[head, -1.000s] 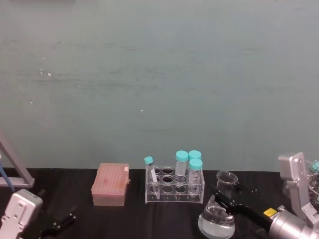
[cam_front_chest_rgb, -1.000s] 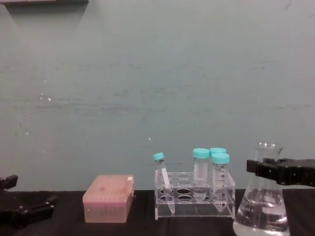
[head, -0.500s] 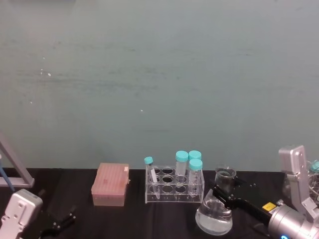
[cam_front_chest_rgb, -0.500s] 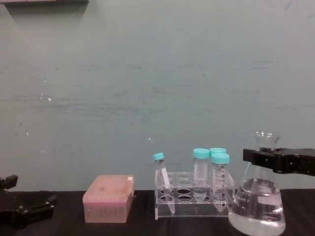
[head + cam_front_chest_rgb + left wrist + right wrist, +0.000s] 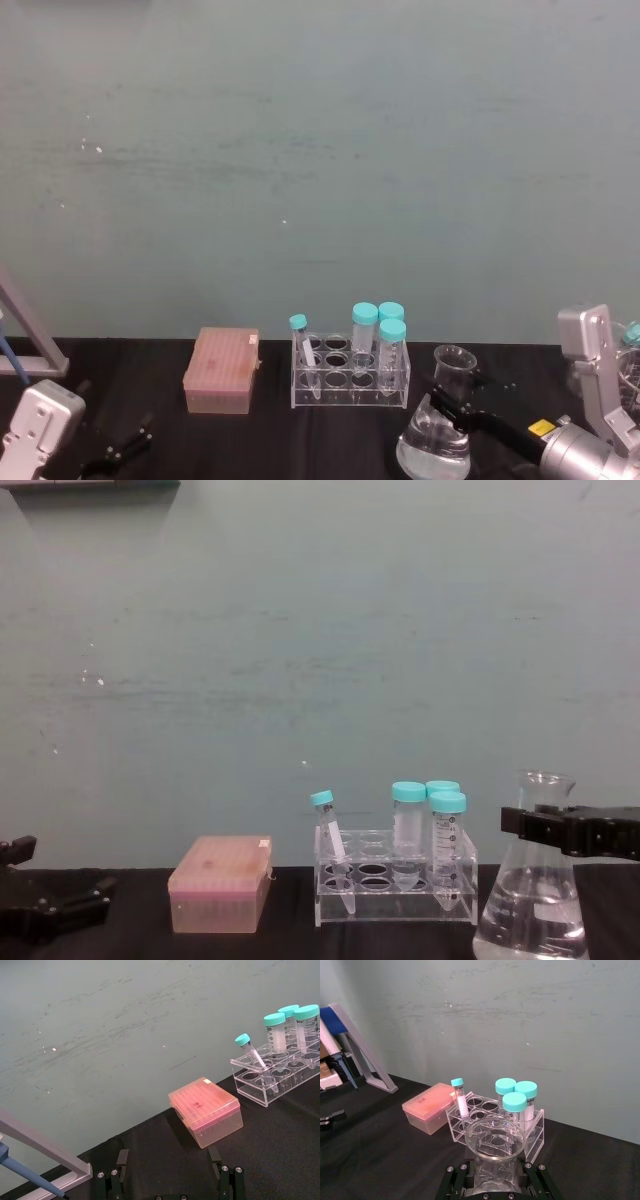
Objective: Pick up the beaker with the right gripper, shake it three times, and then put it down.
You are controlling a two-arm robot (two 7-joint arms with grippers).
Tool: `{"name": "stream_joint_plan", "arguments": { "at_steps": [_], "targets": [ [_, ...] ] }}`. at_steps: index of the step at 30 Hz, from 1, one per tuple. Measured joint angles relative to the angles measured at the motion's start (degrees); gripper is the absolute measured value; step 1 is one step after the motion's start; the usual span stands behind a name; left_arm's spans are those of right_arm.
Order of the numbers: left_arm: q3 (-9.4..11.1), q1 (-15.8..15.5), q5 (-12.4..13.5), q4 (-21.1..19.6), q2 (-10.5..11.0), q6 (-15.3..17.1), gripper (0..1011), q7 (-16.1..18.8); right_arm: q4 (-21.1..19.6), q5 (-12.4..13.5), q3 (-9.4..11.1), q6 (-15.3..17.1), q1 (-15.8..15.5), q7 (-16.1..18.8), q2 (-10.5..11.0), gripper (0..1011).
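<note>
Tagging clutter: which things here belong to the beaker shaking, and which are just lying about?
In the job: beaker; right gripper, jaws shut on its neck.
Lying about: tube rack, teal-capped tubes, pink box; left gripper parked at lower left.

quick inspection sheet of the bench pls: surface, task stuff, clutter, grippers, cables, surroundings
Surface: black table, no spills seen.
Job's things: beaker upright at the right, holding clear liquid; its base is cut off by the view's edge, so contact with the table cannot be told.
Clutter: pink box; clear rack beside it with four teal-capped tubes, the slim one tilted.
Grippers: right gripper shut on the beaker's neck; left gripper low at the left, fingers open, holding nothing.
Cables: nothing seen.
Surroundings: teal wall; grey slanted stand at the table's left end.
</note>
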Motion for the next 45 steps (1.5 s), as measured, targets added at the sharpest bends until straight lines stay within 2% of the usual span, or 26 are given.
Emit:
{"name": "stream_joint_plan", "arguments": {
  "at_steps": [45],
  "targets": [
    [0.0, 0.0, 0.0, 0.0, 0.0, 0.0, 1000, 0.0, 2.04, 0.63, -1.07, 0.3, 0.66, 0.55, -0.82, 453]
  ]
}}
